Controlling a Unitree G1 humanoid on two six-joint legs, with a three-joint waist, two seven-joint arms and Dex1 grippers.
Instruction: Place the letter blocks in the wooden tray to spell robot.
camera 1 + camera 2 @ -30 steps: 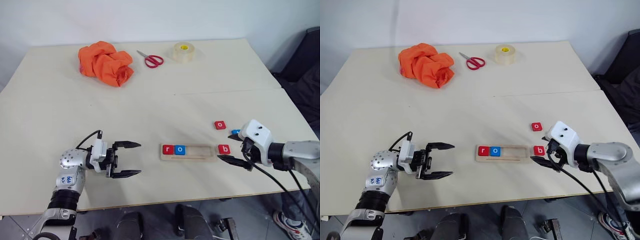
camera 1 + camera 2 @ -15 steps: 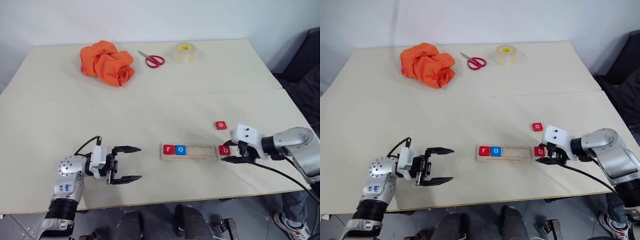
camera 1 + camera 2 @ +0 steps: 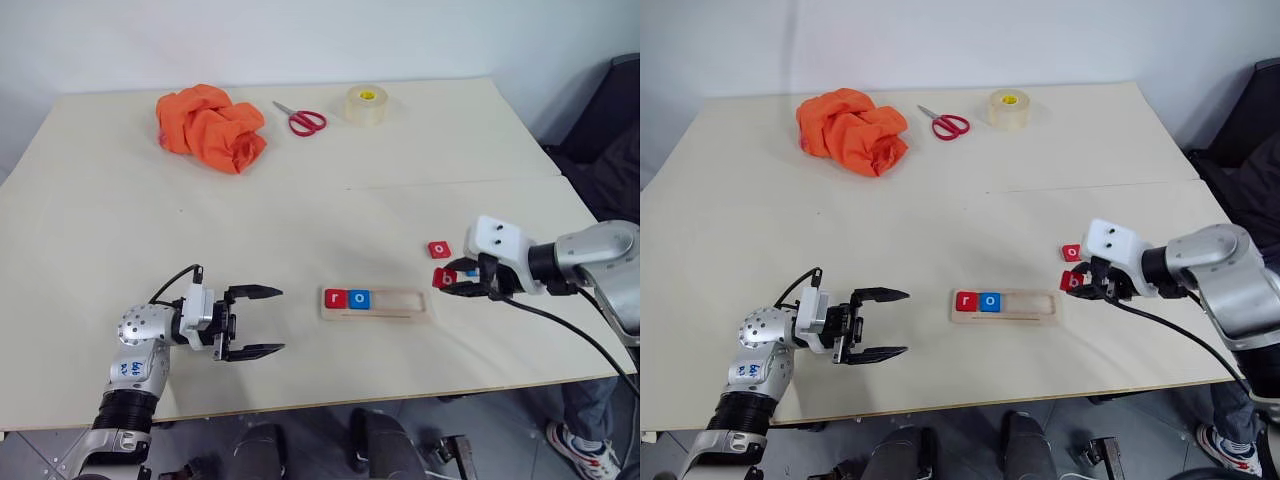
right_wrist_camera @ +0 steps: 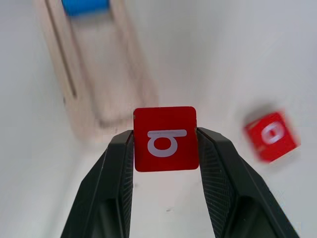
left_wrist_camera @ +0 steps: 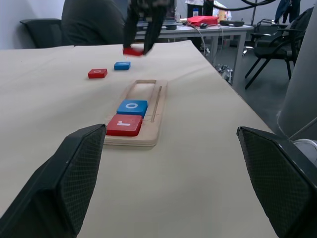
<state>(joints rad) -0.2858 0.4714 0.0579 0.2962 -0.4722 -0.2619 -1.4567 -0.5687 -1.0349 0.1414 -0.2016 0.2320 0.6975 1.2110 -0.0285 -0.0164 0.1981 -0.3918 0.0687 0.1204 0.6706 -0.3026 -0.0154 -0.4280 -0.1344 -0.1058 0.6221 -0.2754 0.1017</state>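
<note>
Head view, right gripper (image 3: 447,280): I see it clamped on the red "b" block (image 3: 444,278), held clear of the table (image 3: 300,200) just past the tray's right end.
Head view, tray (image 3: 400,304): I find the red "r" block (image 3: 335,298) and the blue "o" block (image 3: 360,299) seated side by side at its left end; the rest of the groove is bare.
Head view, loose blocks: the red "o" block (image 3: 439,249) lies on the table beyond the right gripper.
Head view, left gripper (image 3: 262,320): fingers spread wide, nothing between them, to the left of the tray.
Head view, far end: orange cloth (image 3: 209,126), red-handled scissors (image 3: 300,119) and a tape roll (image 3: 366,104).
Left wrist view: I see the tray lengthwise with "r" nearest, then "o"; a small blue block (image 5: 122,65) lies beside the red "o" block beyond it.
Right wrist view: both fingers (image 4: 115,168) press the sides of the "b" block above the table, tray end behind it.
</note>
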